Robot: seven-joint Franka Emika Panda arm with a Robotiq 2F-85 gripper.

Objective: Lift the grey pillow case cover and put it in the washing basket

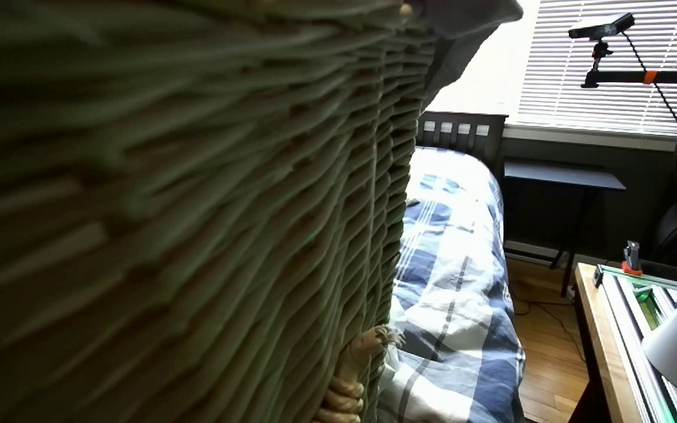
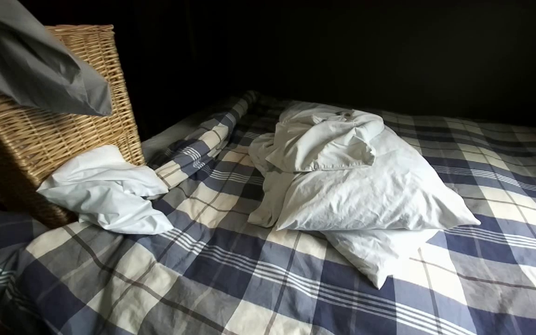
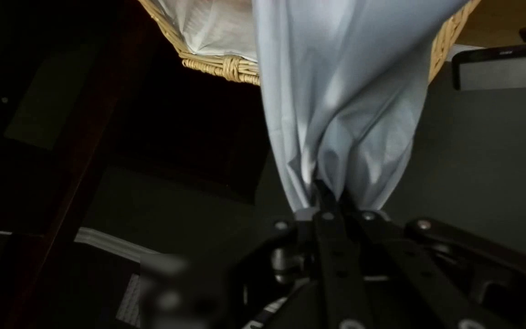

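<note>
1. Bedroom, daylit through white window blinds [image 1: 609, 100]; a bed [image 2: 203, 288] in blue, white and grey plaid spreads beside your landmark, the wicker washing basket [image 2: 68, 135].
2. Your gripper [image 3: 334, 197] shows in the wrist view, nearer the lens than the basket; its jaws are clenched on the grey pillow case cover [image 3: 327, 91], and the fabric gathers into tight folds at the fingertips.
3. From those fingertips the cover stretches across the basket's rim in the wrist view, hiding part of it and part of the white lining [image 3: 217, 32]; whether any cloth dips inside the basket, you cannot tell.
4. In both exterior views grey cloth shows by the basket's upper edge; in an exterior view it slants down in front of the basket's side, its loose end clear of the bed.
5. White bundled cloth [image 2: 110, 190] lies at the basket's foot; a stack of white pillows [image 2: 375, 195] lies well apart from the basket, crumpled white fabric [image 2: 324, 144] on top.
6. Past the bed from the basket you have a wooden desk [image 1: 606, 335] and a white section of the robot arm [image 1: 676, 352]; a small dark table [image 1: 562, 174] sits farther off.
</note>
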